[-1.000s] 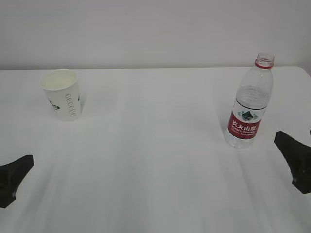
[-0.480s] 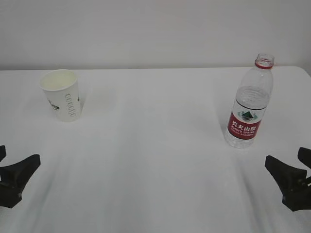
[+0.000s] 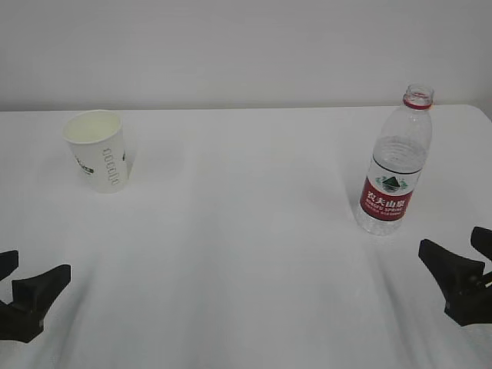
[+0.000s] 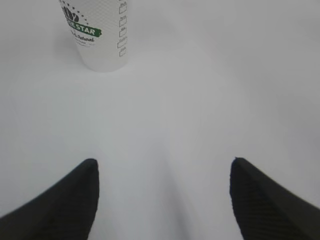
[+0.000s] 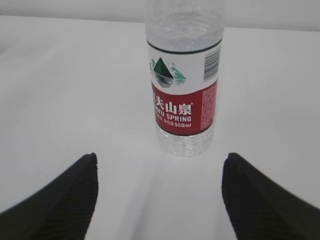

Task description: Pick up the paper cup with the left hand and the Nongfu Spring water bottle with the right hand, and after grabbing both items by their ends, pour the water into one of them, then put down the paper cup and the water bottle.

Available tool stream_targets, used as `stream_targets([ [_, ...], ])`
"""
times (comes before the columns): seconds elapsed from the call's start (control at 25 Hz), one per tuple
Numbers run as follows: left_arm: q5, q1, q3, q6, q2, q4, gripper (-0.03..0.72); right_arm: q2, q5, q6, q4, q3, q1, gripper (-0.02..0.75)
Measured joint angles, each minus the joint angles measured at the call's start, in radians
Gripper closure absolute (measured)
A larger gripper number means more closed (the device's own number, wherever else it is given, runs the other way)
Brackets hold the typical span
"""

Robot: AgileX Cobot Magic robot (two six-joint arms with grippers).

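Here the left claw (image 3: 21,286) sits low at the near left edge of the counter (image 3: 246,254), its two black fingers spread wide apart with nothing between them. In the left wrist view those fingers (image 4: 65,200) frame only bare white surface. Ahead of them and off to the left stands the paper cup (image 4: 97,32), upright, white with green lettering and a column of small printed boxes on its side. From the exterior view the cup (image 3: 98,151) rests on the far left part of the counter, its open mouth showing a cream inside, well apart from the left claw.

The right claw (image 3: 469,269) is at the near right edge, its fingers likewise spread wide and empty. In the right wrist view its fingers (image 5: 260,200) flank bare counter, and straight ahead between them stands the Nongfu Spring water bottle (image 5: 184,80), upright, not touched. Its red label carries white characters, with a green mountain logo above. In the exterior view the bottle (image 3: 396,165) stands on the right side of the counter, near the right claw, with a red neck ring and no cap on top. The water (image 3: 398,150) fills it to about the shoulder.
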Motion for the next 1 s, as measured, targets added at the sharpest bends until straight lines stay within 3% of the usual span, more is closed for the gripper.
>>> stream_targets([
  [0.36,-0.002,0.000,-0.066,0.000,0.002,0.030,0.101,0.022,0.000,-0.041,0.000,-0.068,0.000,0.148],
  [1.0,-0.002,0.000,-0.076,-0.002,0.003,0.040,0.101,0.242,0.000,-0.050,0.001,-0.219,0.000,0.148],
])
